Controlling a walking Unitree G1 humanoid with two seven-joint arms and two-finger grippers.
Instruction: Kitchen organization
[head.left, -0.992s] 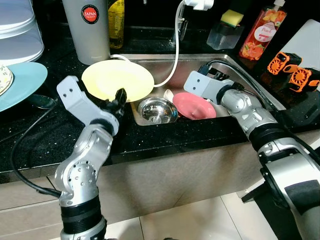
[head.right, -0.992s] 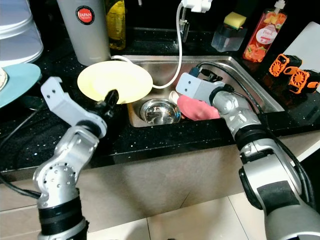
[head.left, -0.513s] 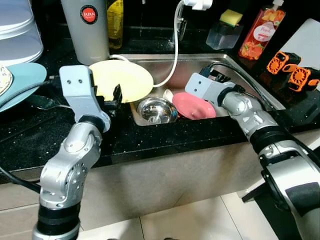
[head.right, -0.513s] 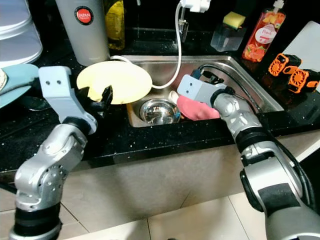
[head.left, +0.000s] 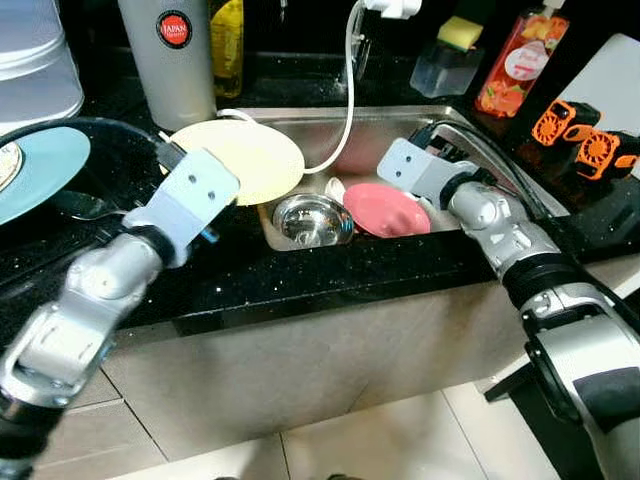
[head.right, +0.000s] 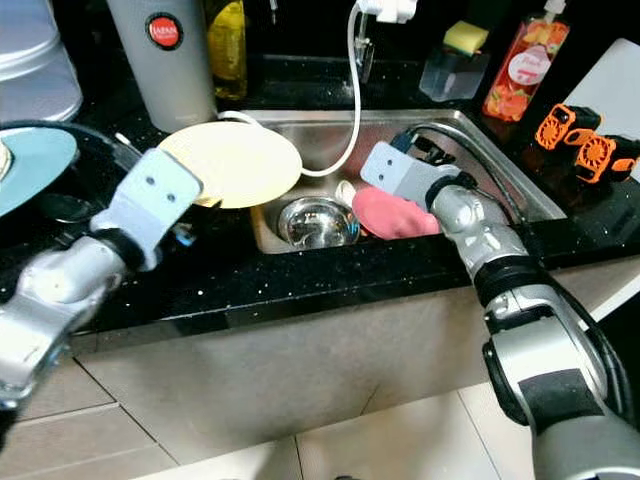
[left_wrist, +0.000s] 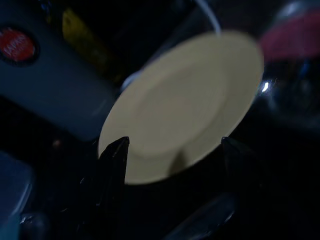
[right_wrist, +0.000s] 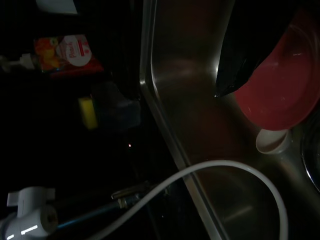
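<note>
l gripper fingers spread, just short of round pale-yellow plate overhanging steel sink rim | r gripper over pink plate in sink, can't tell | risk: nudge tips yellow plate into sink

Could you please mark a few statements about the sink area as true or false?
1. The yellow plate rests at the sink's left edge. True.
2. The left hand is shut on the yellow plate. False: its fingers are spread, short of the plate's rim.
3. The pink plate lies inside the sink. True.
4. The metal bowl stands on the counter. False: it sits in the sink, beside the pink plate.
5. A white hose hangs into the sink. True.
</note>
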